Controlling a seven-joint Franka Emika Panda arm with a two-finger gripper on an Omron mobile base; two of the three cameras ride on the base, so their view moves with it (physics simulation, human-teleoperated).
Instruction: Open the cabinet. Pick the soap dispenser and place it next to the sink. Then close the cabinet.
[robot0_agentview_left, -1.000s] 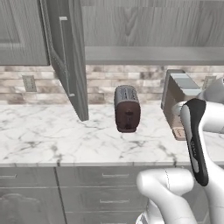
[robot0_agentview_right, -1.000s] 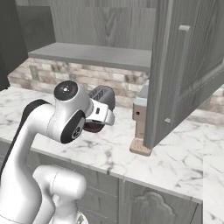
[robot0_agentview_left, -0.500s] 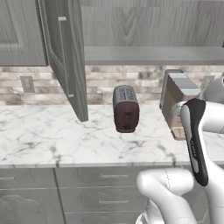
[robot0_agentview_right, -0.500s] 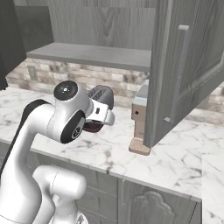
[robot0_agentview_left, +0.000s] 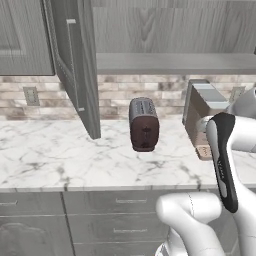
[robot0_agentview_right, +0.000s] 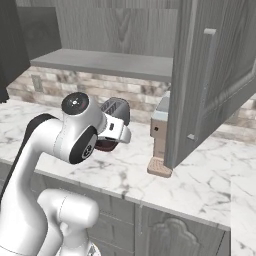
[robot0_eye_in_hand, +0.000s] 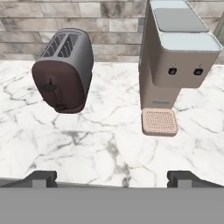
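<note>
Marble table (robot0_agentview_left: 60, 165) runs under a brick backsplash, carrying a toaster (robot0_agentview_left: 144, 125) and, to its right, a coffee machine (robot0_eye_in_hand: 177, 57). Above them the cabinet (robot0_agentview_left: 165, 35) stands with both doors swung wide: the left door (robot0_agentview_left: 75, 65) juts out in the left base view, the right door (robot0_agentview_right: 210, 75) in the right base view. Over the last second nothing on the table has shifted and the doors have stayed put, so the opening step looks finished. The gripper (robot0_eye_in_hand: 111, 178) hangs low, facing the table, jaws spread fully and holding nothing. The shelf (robot0_agentview_right: 105, 62) looks bare from these angles; the soap dispenser may sit higher or deeper, so I cannot place it.
</note>
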